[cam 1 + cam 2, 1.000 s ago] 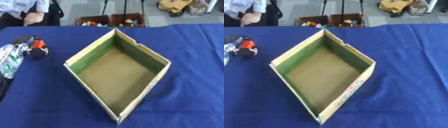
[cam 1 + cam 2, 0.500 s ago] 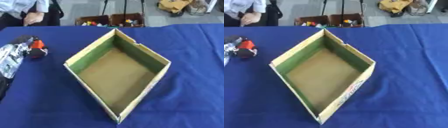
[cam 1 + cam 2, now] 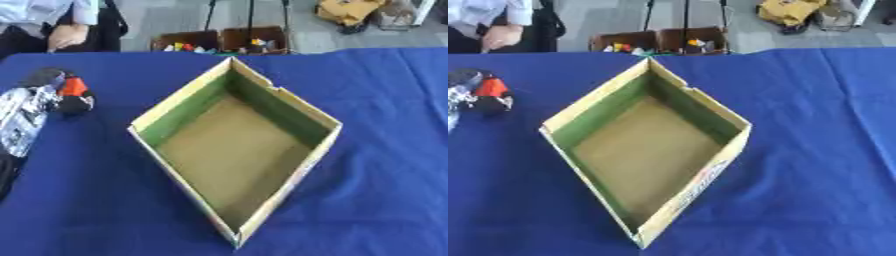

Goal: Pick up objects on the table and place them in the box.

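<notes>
Silver left forearm comes in at 9 o'clock, with the dark left hand (image 3: 42, 79) at its tip, fingers around the red object (image 3: 74, 94) at about 10 o'clock from the box (image 3: 181, 92). Change over the last second: practically none. Hand and object are in the same spot on the table (image 3: 385, 150), and the object hasn't lifted or shifted toward the box. The hand is too blurred to read, so I can't tell whether it has closed on the object or is just resting around it. My read is that the pick is stalled or still being set up, and nothing is delivered yet. The box floor is bare in both views. The box sits mid-table, turned diamond-wise with corners at 12 and 6, open top, green inner walls, brown floor. The object is near its left wall but clearly apart from it. For the transfer, that left wall is the only thing in the way, so the object has to go up and over the rim. The cloth between them shows nothing else. Right hand isn't visible in either view. Off the table, crates (image 3: 223, 40) of coloured bits are at 12 o'clock and a yellow bag (image 3: 346, 10) is at 1 o'clock, both well clear.
</notes>
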Available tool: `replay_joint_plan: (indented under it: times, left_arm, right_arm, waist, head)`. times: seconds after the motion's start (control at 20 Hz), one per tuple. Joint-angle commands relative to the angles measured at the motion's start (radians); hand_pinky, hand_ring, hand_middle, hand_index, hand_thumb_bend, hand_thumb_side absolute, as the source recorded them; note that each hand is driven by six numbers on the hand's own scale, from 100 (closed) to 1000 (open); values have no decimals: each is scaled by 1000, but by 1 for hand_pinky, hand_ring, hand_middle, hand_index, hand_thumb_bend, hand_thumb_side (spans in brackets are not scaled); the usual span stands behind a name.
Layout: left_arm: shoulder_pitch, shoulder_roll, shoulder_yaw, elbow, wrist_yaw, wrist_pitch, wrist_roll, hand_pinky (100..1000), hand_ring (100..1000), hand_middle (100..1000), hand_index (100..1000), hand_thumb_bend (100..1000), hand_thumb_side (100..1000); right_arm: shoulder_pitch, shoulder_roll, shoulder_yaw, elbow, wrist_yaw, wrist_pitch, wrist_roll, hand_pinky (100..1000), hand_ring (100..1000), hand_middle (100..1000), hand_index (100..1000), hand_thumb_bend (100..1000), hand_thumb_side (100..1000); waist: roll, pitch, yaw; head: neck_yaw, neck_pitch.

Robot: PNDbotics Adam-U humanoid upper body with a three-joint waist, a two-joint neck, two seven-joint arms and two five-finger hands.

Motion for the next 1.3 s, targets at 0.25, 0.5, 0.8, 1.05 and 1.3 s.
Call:
replay_joint_plan:
  times: [0.25, 0.5, 0.8, 1.05, 1.3]
  left_arm:
    - [-24, 55, -4, -101, 9, -9, -8, 319, 532, 821, 857, 100, 344]
    - [-22, 66, -22, -193, 18, -4, -36, 319, 530, 824, 867, 100, 353]
    - [-12, 89, -82, -376, 18, -34, -112, 322, 535, 826, 871, 100, 362]
    - [-18, 85, -141, -563, 36, -51, -175, 323, 535, 827, 875, 100, 370]
    - [-36, 42, -189, -719, 71, -47, -233, 320, 528, 828, 880, 100, 374]
  right_arm:
    - [1, -13, -14, -18, -7, -5, -6, 786, 736, 708, 790, 100, 707]
    - [6, -12, -14, -18, -7, -6, -8, 785, 735, 706, 790, 100, 704]
    - [10, -13, -11, -18, -9, -5, -7, 786, 735, 705, 791, 100, 702]
    - [10, -13, -5, -18, -13, -6, -3, 785, 736, 705, 791, 100, 700]
    - [7, -12, 3, -18, -19, -7, 5, 785, 737, 704, 792, 100, 698]
  waist:
    - [8, -67, 8]
    - [10, -89, 14]
    - [16, -125, 15]
    - [21, -153, 11]
    - [24, -175, 4]
  head:
    - [-14, 20]
    - [-30, 35]
    - [-52, 52]
    - [-60, 61]
    - [-61, 69]
